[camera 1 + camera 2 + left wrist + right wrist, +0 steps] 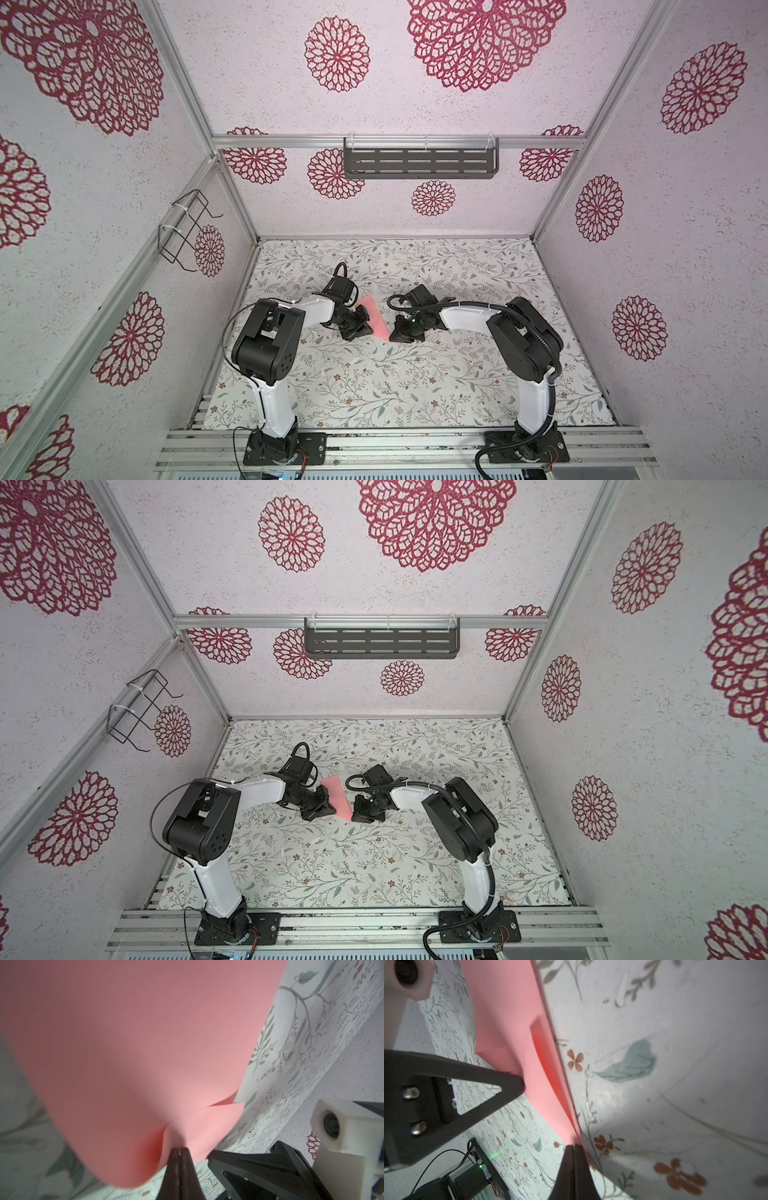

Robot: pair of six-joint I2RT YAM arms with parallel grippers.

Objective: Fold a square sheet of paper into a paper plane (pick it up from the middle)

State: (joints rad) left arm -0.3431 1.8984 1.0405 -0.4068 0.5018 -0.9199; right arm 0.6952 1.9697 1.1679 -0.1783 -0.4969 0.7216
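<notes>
thin salmon-pink paper sheet (pixel 373 316) doubled over, mid-fold; left pincer (pixel 179 1150) and right pincer (pixel 573 1147) both clamped on it. next, likely: flatten crease on bench (pixel 415 386).

Square sheet of paper (pixel 375 319) sits at mid-table (pixel 374 386), between left gripper (pixel 360 325) on its left and right gripper (pixel 400 331) on its right, touching both.

pink sheet (pixel 375 318): 1 | left gripper (pixel 365 322) + right gripper (pixel 394 332): 2 (one per arm) | shelf (pixel 419 174): 1 | wire rack (pixel 183 228): 1
</notes>
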